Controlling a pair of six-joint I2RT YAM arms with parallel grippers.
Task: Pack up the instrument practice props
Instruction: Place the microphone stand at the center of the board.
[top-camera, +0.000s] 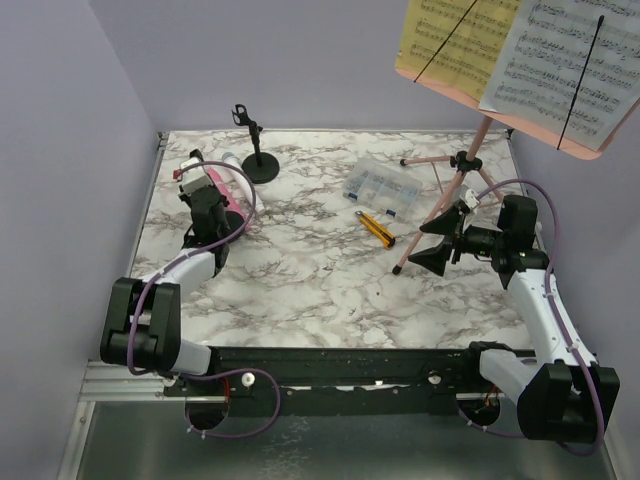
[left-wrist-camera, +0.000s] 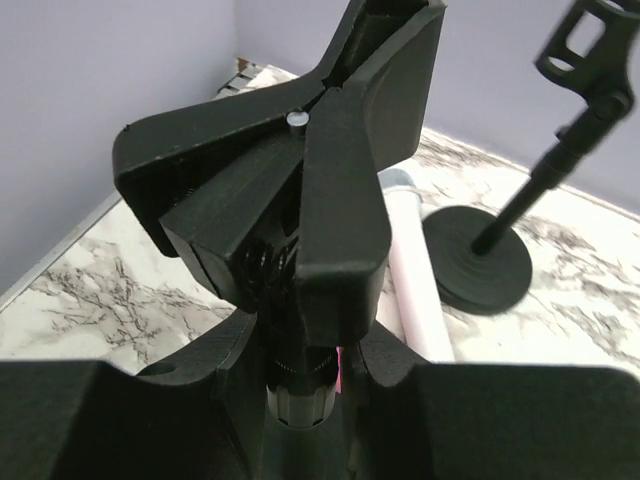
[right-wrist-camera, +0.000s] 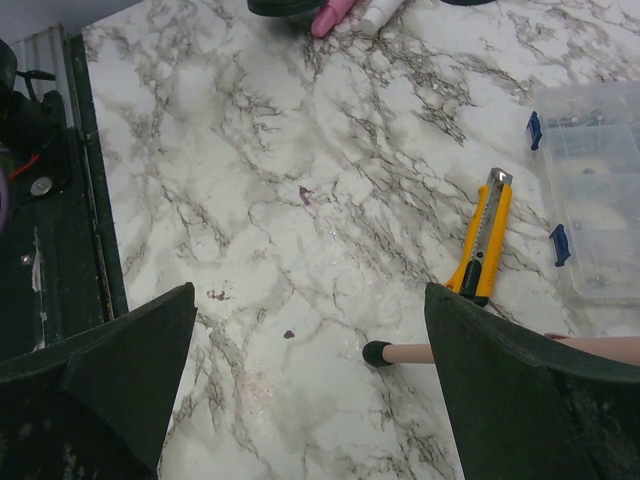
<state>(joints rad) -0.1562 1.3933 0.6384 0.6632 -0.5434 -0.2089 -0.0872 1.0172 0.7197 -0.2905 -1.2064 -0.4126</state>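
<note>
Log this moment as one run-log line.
left hand: over pink microphone, grip unclear | right hand: open near leg of music rack | sheet-music pages: on rack | mic holder: upright

Two microphones are counted at ten o'clock on the worktop (top-camera: 300, 290): one pink microphone (right-wrist-camera: 332, 14) and one white microphone (right-wrist-camera: 380, 12). Two black holders are counted: a standing mic holder (top-camera: 262, 168) at eleven o'clock and a second mic holder (left-wrist-camera: 295, 400), largely hidden. One music rack (top-camera: 484, 130) bears one yellow page (top-camera: 430, 30) and one white page (top-camera: 550, 60). One compartment box (top-camera: 380, 185) and one utility knife (top-camera: 377, 228) are seen.
</note>
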